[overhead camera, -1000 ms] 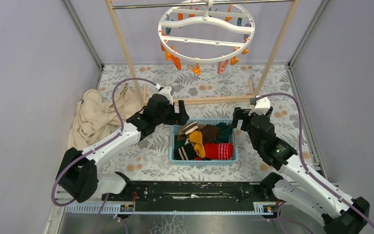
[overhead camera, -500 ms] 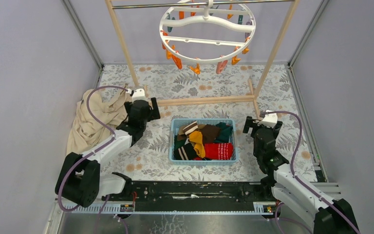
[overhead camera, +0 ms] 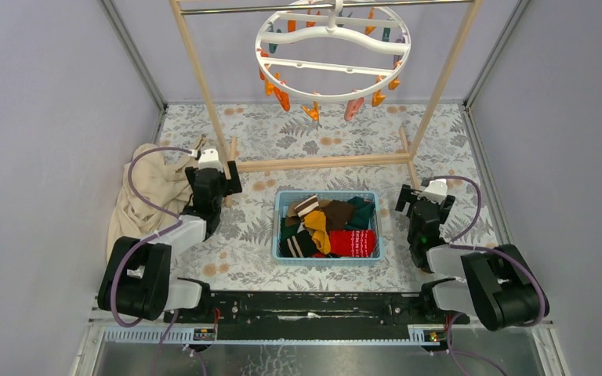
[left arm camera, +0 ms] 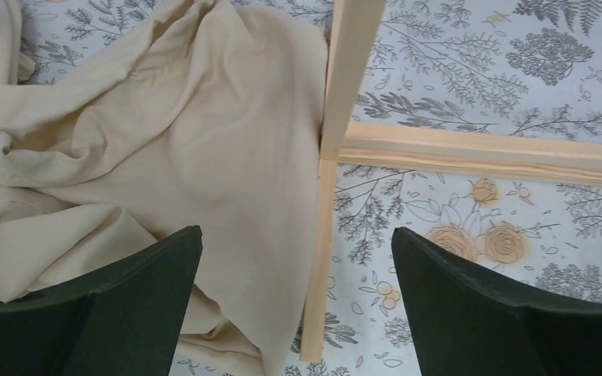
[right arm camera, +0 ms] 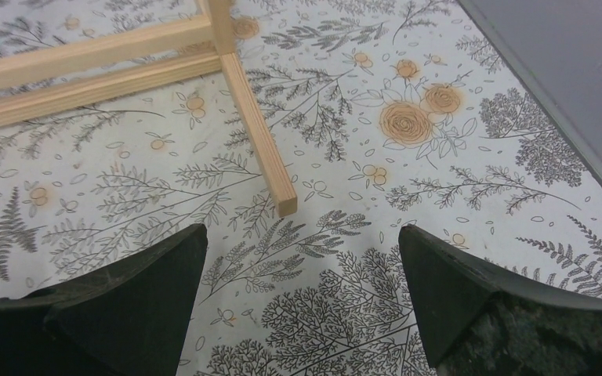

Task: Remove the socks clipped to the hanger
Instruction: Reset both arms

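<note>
1. Since a second ago both arms have pulled back from the blue basket (overhead camera: pixel 276 235) and folded toward their bases. The left gripper (overhead camera: pixel 218 171) has moved out to the left of the basket and the right gripper (overhead camera: pixel 425 197) out to the right. The pile in the basket has not changed.
2. The left gripper (left arm camera: pixel 295 235) has its fingers spread wide apart and holds nothing. Under it are a foot of the wooden rack (left arm camera: pixel 337 117) and the edge of a beige cloth (left arm camera: pixel 165 157), which spreads off to its left.
3. The right gripper (right arm camera: pixel 302 229) is also spread wide and holds nothing. It hangs over the flowered counter (right arm camera: pixel 439 157), with the end of another rack foot (right arm camera: pixel 255 149) just ahead of it.
4. The socks (overhead camera: pixel 329 227) lie heaped in the basket, between the two grippers: red, mustard, brown, dark green and striped ones.
5. The hanger (overhead camera: pixel 331 30) hangs from the rack's top rail, beyond and above both grippers and well apart from them. Orange clips (overhead camera: pixel 282 98) dangle from its ring.
</note>
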Tool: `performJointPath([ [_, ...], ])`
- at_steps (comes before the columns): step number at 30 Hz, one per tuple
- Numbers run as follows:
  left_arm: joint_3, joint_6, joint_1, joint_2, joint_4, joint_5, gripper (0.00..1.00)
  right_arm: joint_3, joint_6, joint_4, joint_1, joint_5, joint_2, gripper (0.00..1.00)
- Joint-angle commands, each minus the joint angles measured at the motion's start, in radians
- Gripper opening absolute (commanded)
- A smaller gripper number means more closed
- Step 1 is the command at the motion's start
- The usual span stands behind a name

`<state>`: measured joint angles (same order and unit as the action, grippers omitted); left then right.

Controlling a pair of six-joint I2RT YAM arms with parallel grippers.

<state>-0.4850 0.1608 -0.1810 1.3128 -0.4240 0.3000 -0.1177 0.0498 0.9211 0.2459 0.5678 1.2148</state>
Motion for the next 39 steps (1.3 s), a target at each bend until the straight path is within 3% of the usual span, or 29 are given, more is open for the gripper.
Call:
performJointPath([
  [1,0.058,-0.032,0.022,0.010,-0.211,-0.033,0.99,-0.046,-0.021,0.216,-0.032,-0.015,0.103,1.00],
  [6,0.123,-0.045,0.023,0.071,-0.367,-0.016,0.99,-0.019,-0.022,0.321,-0.085,-0.035,0.151,1.00],
  [11,0.120,-0.055,0.025,0.080,-0.382,-0.021,0.99,-0.006,-0.011,0.485,-0.119,-0.068,0.269,1.00],
  [24,0.155,-0.144,0.031,0.103,-0.514,-0.061,0.99,-0.044,-0.070,0.467,-0.134,-0.237,0.338,1.00],
  [27,0.228,-0.172,0.033,0.157,-0.729,-0.070,0.99,-0.071,-0.073,0.411,-0.134,-0.249,0.338,1.00],
  [32,0.224,-0.163,0.046,0.164,-0.715,-0.062,0.99,-0.090,-0.075,0.378,-0.134,-0.255,0.339,0.99],
  [36,0.264,-0.090,0.076,0.218,-0.847,0.006,0.99,-0.091,-0.074,0.375,-0.135,-0.258,0.338,1.00],
  [39,0.259,-0.080,0.078,0.211,-0.822,0.010,0.99,-0.090,-0.074,0.374,-0.135,-0.257,0.338,1.00],
])
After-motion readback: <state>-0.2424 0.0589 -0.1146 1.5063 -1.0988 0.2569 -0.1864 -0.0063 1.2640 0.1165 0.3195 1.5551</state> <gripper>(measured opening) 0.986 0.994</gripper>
